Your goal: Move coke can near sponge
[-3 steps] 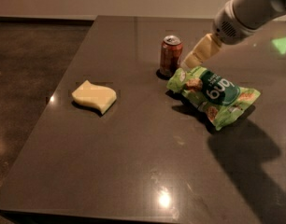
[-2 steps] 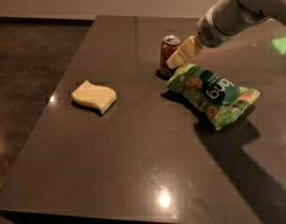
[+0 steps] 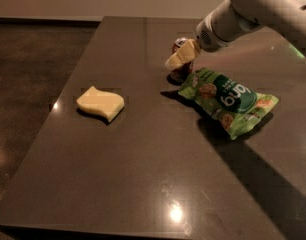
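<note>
Since a second ago your claw (image 3: pixel 175 60) has slid left off the bag and now covers the front of the small upright reddish-brown metal coke can (image 3: pixel 180 43), far back on the dark table (image 3: pixel 143 179). You have one can, one flat pale yellow wavy-edged foam sponge (image 3: pixel 100 103) well apart to its left, and one crinkled green snack bag (image 3: pixel 228 100) just beside it. The claw hides most of the can, so you cannot tell its opening, but it has no hold yet.
</note>
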